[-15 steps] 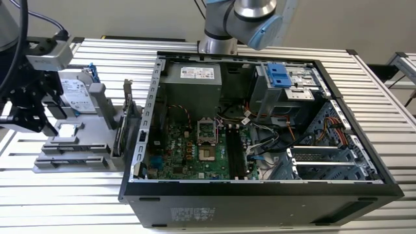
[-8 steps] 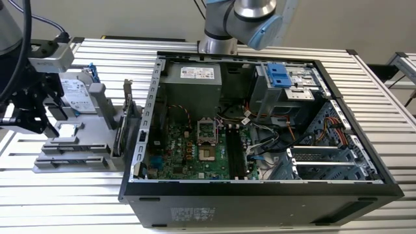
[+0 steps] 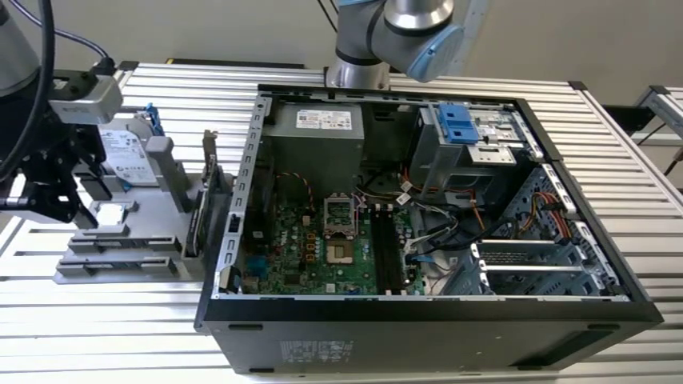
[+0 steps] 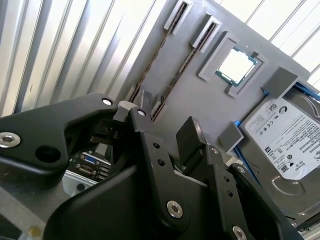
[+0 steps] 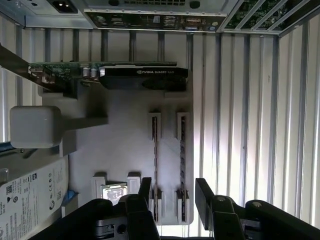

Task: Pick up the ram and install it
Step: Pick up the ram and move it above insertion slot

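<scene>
end effector [image 5: 173,187] over the ram [image 5: 182,150]
fingers [image 5: 204,192] apart and empty; the ram sits in a grey tray [image 5: 125,145].

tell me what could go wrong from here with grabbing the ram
The two ram sticks stand close together in the gray tray. In the first wrist view both seem to lie within the open gripper span, so closing could pinch both or catch the wrong one. The CPU sits right beside the gripper, and a skewed descent might strike it.
</scene>
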Motion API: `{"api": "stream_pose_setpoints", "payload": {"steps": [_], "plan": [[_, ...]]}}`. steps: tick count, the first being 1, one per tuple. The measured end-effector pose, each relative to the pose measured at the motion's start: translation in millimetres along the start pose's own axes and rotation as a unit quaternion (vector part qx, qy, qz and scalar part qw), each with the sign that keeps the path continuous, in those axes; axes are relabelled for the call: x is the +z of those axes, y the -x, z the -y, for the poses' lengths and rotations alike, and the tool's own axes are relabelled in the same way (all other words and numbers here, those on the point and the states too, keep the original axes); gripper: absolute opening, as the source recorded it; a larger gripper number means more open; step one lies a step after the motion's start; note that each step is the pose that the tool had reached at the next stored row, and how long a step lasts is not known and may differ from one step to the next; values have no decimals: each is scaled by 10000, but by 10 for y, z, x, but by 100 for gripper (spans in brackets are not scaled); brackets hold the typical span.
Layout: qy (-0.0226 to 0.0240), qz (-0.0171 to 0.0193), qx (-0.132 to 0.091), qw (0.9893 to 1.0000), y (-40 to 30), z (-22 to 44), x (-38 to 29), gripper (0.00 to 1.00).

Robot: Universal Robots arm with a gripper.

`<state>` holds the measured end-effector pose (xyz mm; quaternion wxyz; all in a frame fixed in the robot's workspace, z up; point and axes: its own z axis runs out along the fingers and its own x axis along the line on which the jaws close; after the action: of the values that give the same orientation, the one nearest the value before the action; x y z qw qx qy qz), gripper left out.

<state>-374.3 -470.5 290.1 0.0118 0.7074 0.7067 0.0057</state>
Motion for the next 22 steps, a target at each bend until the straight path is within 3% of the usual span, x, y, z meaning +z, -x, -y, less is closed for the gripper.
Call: {"api": "stream_pose_setpoints", "payload": {"steps": [22], "plan": [[0, 0, 0, 10000, 16, 6, 168, 100]]}}
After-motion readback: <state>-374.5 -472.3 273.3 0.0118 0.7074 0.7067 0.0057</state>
